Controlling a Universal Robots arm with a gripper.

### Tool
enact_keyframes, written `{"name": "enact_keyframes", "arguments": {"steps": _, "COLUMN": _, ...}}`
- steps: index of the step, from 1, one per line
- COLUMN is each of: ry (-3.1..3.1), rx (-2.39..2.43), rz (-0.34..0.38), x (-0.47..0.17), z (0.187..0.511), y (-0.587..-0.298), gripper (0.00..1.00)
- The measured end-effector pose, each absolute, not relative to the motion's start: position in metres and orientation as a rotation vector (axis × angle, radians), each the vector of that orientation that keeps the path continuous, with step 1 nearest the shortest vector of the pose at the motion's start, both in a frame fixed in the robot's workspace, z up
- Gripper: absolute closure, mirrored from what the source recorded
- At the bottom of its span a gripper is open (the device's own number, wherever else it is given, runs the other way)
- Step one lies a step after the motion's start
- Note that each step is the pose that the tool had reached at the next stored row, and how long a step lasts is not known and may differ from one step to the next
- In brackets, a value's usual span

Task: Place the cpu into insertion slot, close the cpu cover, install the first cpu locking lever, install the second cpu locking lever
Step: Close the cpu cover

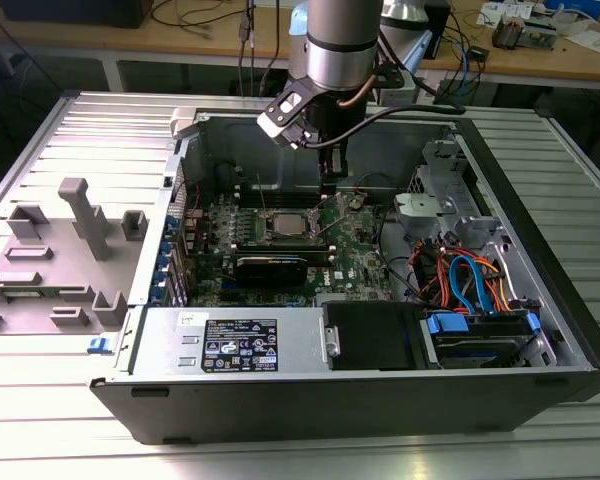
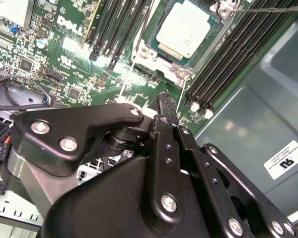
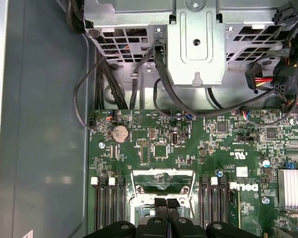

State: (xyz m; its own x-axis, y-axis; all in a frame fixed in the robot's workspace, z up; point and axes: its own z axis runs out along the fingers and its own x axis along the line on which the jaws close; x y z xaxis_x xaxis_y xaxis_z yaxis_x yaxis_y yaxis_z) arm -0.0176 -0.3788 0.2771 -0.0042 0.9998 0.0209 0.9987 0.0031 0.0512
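From my end, the gripper (image 2: 164,95) has its fingers pinched together with nothing between them. The cpu (image 2: 187,30) is already sitting in the insertion slot (image 2: 145,53), a little ahead of the fingertips and lower down, not touching them. I can't tell how the cover stands.

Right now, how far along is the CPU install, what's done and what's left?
Done: the cpu sits in the insertion slot, silver top up. In hand: the gripper, jaws shut on nothing, hovers at the socket's edge beside a thin wire lever. Left: I can't tell whether the cpu cover is fully down, and a second lever juts out sideways, so the locking looks unfinished.
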Motion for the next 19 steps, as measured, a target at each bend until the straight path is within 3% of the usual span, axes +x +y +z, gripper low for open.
{"name": "enact_keyframes", "arguments": {"steps": 19, "ry": 2.21, "rx": 2.202, "rz": 0.08, "x": -0.0084, "z": 0.2764, "y": -0.3788, "gripper": 0.89}}
